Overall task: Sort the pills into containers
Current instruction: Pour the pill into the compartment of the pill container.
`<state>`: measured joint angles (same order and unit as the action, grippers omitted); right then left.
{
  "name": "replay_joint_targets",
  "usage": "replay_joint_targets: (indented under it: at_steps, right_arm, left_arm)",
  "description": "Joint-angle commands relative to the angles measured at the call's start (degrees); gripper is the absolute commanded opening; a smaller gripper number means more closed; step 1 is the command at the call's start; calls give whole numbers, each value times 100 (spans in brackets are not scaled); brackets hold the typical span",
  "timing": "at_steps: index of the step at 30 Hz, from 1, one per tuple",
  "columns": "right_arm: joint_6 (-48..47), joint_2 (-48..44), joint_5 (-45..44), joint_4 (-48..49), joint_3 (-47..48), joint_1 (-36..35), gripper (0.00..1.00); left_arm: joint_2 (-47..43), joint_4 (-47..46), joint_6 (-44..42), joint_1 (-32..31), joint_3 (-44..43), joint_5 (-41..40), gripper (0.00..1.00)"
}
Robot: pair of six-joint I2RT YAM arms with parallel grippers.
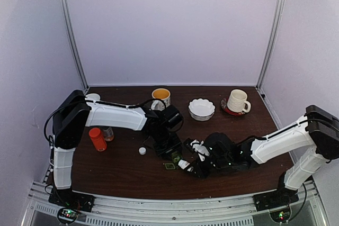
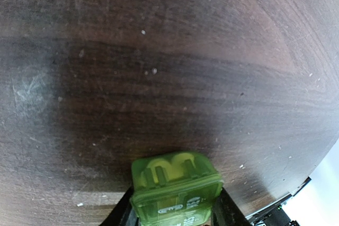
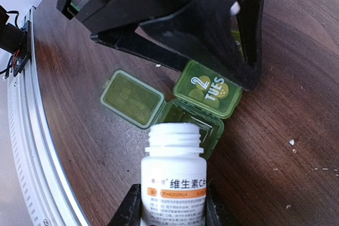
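- Only the top view takes in the whole dark wooden desk (image 1: 122,178). Both arms meet near its front middle, where the small translucent green plastic pill box (image 1: 172,158) lies between the left claw (image 1: 170,151) and the right claw (image 1: 192,166).
- The left wrist view shows what the top view hides. The left claw (image 2: 175,213) is clenched on one end of the pill box (image 2: 176,189), which rests on the desk with a dark finger (image 2: 121,214) at each side.
- The right wrist view best shows the lids. The lid marked "2 TUES" (image 3: 209,88) is shut. The neighbouring open compartment (image 3: 183,119) has its flipped lid (image 3: 131,98) lying flat on the desk.
- In that same view the right claw (image 3: 172,213) grasps a white plastic pill bottle (image 3: 172,183) with an orange label band. The bottle is uncapped and its mouth sits just over the open compartment. The bottle covers part of it, so I cannot tell what is inside.
- The rest shows only from above:
  - A small white screw cap (image 1: 142,151) lies left of the claws.
  - A red cylindrical bottle (image 1: 97,138) stands farther left.
  - A yellow-lined mug (image 1: 161,97), a white scalloped bowl (image 1: 202,109) and a white mug on a red saucer (image 1: 237,101) stand along the back.
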<state>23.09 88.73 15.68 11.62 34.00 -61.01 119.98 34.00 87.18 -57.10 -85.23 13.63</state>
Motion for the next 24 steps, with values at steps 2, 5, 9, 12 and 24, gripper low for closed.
replay_joint_targets:
  at_steps: [2,5,9,12,24]
  right_arm:
    - [108,59,109,-179,267,54,7]
    - [108,0,77,-161,242,65,6]
    - [54,-100,93,-323,319,65,6]
    - [25,-221,41,-345,303,68,7]
    - [-59,-94,60,-120,232,72,6]
  left_arm:
    - [80,230,71,-1,164,84,36]
    - [78,226,71,3,174,84,36]
    - [78,230,72,-2,174,86,36]
    - [78,230,71,-6,174,83,36]
    - [93,212,75,-4,182,115,36]
